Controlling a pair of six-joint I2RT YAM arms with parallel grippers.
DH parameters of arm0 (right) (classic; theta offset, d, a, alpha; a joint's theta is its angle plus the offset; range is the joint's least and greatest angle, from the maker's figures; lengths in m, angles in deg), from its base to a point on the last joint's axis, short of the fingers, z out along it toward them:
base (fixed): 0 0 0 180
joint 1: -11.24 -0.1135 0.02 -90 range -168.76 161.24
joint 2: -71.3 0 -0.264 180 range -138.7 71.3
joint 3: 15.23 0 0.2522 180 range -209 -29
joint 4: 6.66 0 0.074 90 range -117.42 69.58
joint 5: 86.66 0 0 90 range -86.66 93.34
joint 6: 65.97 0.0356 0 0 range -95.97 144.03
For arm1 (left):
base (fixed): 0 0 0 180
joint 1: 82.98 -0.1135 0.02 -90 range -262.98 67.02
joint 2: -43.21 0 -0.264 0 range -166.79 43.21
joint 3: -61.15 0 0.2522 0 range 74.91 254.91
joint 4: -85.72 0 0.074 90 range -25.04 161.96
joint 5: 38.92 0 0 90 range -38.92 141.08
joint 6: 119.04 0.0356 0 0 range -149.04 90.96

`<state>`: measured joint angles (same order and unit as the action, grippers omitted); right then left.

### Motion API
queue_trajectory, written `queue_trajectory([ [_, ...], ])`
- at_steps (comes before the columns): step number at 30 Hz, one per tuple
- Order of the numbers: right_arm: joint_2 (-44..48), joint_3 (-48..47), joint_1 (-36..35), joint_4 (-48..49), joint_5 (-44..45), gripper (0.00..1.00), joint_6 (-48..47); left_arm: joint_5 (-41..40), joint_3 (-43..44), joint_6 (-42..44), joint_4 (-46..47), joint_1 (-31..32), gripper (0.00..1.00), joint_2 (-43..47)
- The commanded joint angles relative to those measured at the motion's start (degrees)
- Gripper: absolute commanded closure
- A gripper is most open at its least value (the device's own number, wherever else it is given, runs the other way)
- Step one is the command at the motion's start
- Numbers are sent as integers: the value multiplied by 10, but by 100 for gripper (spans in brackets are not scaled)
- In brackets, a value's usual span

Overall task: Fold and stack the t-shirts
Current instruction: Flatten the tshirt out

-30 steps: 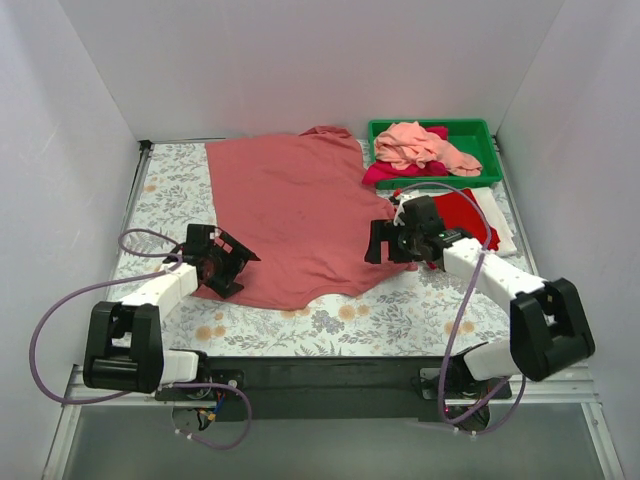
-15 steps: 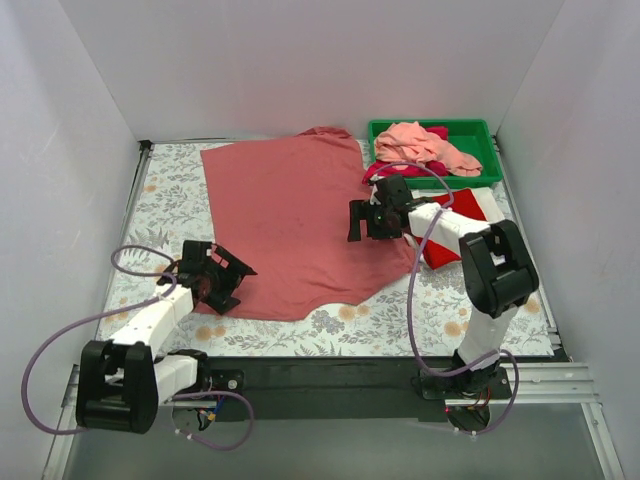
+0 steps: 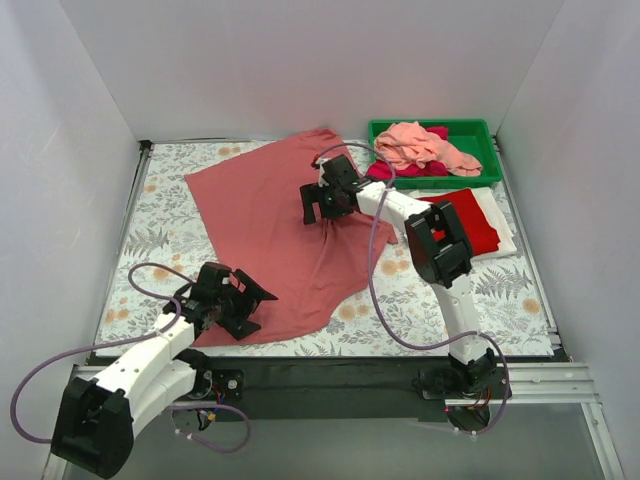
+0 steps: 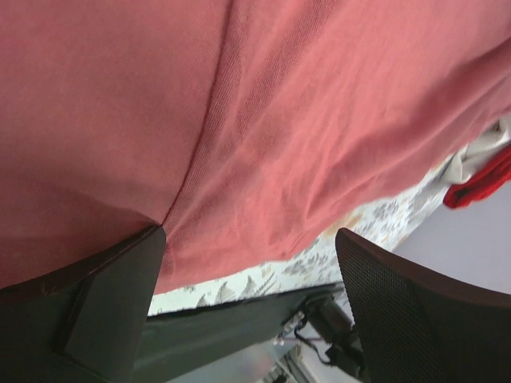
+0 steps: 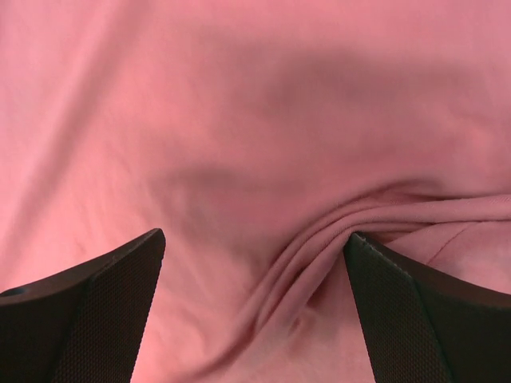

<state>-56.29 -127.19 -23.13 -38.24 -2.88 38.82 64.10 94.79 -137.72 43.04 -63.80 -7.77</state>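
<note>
I'm seeing the dusty rose t-shirt (image 3: pixel 270 230) lying opened out and unfolded across the middle of the desk (image 3: pixel 160 200), skewed, with one corner reaching the far edge and its near hem close to the arm bases. I'm judging the fold on it as not begun; it is only being spread and squared.

The left gripper (image 3: pixel 245 308) is sitting at the shirt's near-left edge. In the wrist view its fingers (image 4: pixel 112 311) are standing wide apart with the cloth lying against them, nothing pinched. The right gripper (image 3: pixel 322 208) is hanging over the far-right part of the shirt, its fingers (image 5: pixel 88 311) also spread wide on either side of a bunched ridge of cloth, gripping nothing.

To the right, a bright red t-shirt (image 3: pixel 462 222) is lying folded on a white t-shirt (image 3: pixel 503 232), so I'm counting two as done. Beyond them the green bin (image 3: pixel 480 128) is holding a salmon pink t-shirt (image 3: pixel 420 145) and a magenta t-shirt (image 3: pixel 395 172), both crumpled and waiting.

The right arm's purple cable (image 3: pixel 372 270) is trailing over the shirt's right edge and may be snagging it.
</note>
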Motion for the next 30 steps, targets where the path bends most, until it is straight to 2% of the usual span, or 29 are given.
queue_trajectory([
  [1,-75,-59,-31,-46,-32,2,-3,16,-42,-52,-77,47,11,6],
  [4,-125,-136,-51,-53,-52,2,-3,34,-54,-73,-70,91,12,19],
  [8,-189,-236,-71,-56,-85,2,-1,32,-57,-105,-31,187,12,26],
  [11,-217,-303,-77,-50,-121,2,2,15,-45,-121,32,255,11,-14],
  [14,-211,-322,-79,-40,-165,2,2,-3,-6,-115,97,323,11,-106],
  [15,-199,-296,-79,-42,-156,2,-11,-11,16,-109,106,341,11,-160],
  [17,-129,-244,-68,-46,-122,2,-21,-45,92,-100,94,390,11,-205],
  [18,-105,-216,-61,-46,-95,2,-24,-86,116,-97,91,410,10,-220],
  [20,-35,-158,-24,-46,-96,2,-19,-112,184,-74,91,450,9,-269],
  [24,78,-82,47,-61,-143,2,-12,-123,273,-31,105,460,7,-335],
  [27,193,5,83,-66,-95,2,-47,-116,337,16,130,463,7,-375],
  [30,308,90,109,-74,-66,2,-55,-116,389,44,107,463,7,-396],
])
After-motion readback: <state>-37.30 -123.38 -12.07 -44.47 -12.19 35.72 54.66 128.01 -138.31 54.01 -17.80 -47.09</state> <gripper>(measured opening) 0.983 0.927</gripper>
